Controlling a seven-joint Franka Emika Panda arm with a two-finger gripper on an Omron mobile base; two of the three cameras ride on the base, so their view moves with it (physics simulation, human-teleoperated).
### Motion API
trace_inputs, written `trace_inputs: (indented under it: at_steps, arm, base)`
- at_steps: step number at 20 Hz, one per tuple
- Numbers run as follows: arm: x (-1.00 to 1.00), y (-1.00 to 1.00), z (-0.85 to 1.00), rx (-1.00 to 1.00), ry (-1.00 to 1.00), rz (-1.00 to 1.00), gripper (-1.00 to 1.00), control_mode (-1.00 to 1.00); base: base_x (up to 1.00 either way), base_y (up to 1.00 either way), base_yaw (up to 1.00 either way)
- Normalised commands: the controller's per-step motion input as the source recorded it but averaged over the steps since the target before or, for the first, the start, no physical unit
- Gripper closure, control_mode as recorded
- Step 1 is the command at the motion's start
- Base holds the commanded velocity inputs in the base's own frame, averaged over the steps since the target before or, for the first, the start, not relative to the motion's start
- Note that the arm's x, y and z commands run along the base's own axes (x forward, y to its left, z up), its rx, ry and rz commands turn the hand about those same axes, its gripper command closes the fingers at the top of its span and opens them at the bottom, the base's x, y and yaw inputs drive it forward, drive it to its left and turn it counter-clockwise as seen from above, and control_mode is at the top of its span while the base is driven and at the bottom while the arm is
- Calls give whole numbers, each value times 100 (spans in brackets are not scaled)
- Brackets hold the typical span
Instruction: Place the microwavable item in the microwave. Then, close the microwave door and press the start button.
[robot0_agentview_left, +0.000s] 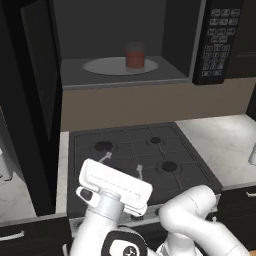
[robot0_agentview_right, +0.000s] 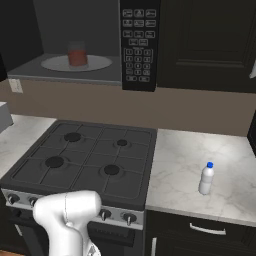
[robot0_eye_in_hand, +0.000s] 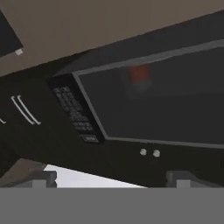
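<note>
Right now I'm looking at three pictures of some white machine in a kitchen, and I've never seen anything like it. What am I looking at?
It is a white robot arm on a wheeled base. Two pictures come from cameras behind it, left and right; the third from a camera on its hand. Its claw is open and holds nothing, above the stove. The glass tumbler of reddish liquid already sits on the turntable inside the microwave, whose door is swung open. A small white bottle stands on the counter.

The arm is folded low at the near edge, elbow bent to the right. Its gripper points up and away, jaws spread wide, holding nothing.
</note>
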Motion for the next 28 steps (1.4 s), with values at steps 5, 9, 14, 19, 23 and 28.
trace_inputs:
  at_steps: [5,9,14,19,23,28]
  arm:
    - [1,100,-1,-23,0,-9,-100,-100]
    - [14,100,-2,-18,1,-3,-100,-100]
    - [15,95,0,-13,1,0,-100,-100]
    - [0,45,17,-2,1,-2,-100,-100]
    - [0,-3,30,1,0,-2,-100,-100]
    - [-23,-46,34,13,-4,0,-100,-100]
  base:
    - [0,0,0]
    - [0,0,0]
    - [0,0,0]
    - [0,0,0]
    - [0,0,0]
    - [0,0,0]
